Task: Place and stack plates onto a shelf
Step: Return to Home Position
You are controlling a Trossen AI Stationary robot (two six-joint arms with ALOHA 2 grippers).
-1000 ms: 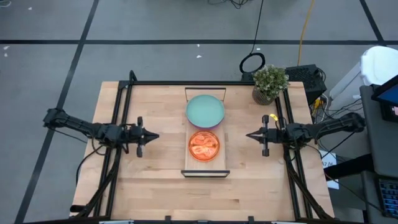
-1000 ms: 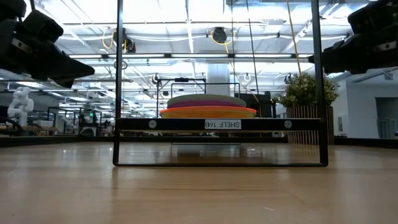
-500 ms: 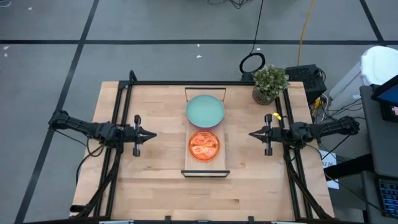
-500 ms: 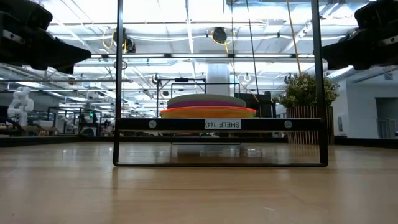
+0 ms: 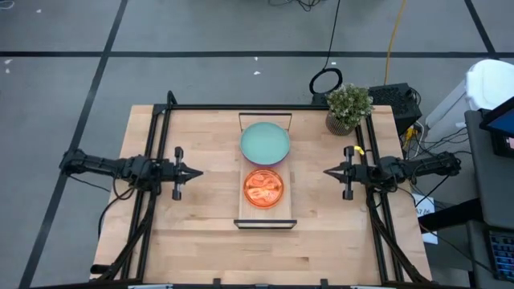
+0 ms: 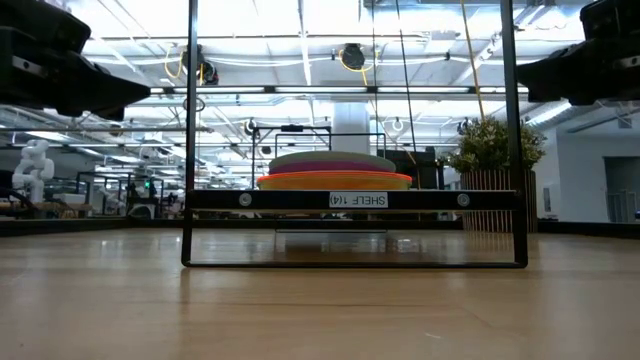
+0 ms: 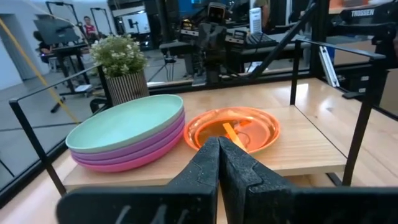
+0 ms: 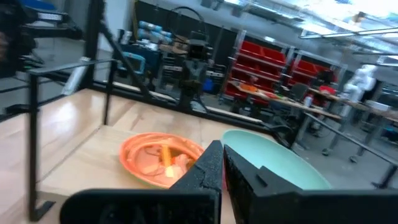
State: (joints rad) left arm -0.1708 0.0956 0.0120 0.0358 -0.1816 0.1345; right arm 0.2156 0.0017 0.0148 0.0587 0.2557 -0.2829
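**On the shelf: two finished stacks, with both grippers empty off its long sides**

Around the shelf lies the wooden table (image 5: pixel 201 233), and the shelf (image 5: pixel 266 218) itself stands at the table's middle. It is a long light board between thin black end frames.

On the shelf's far half sits the stack of larger plates. The mint-green plate (image 5: pixel 265 143) is on top, with a purple one and a magenta one nested under it, as the left wrist view shows. On the shelf's near half, just beside that stack, sits the smaller stack with the orange plate (image 5: pixel 263 188) uppermost. What lies beneath the orange plate is hard to make out from above. No plate lies off the shelf.

The left gripper (image 5: pixel 197 172) hangs well clear of the shelf's long side on the left arm's side. Its fingers are pressed together on nothing. The right gripper (image 5: pixel 328 172) mirrors it off the opposite long side and is likewise closed and empty.

The placing looks complete, and only parking the arms seems left.

These plates are probably light, stiff and smooth plastic, so they should not break but could slip. The rim is the place to pinch, one finger over the lip and one under. Nested plates may cling, so a top plate could drag its neighbour along.
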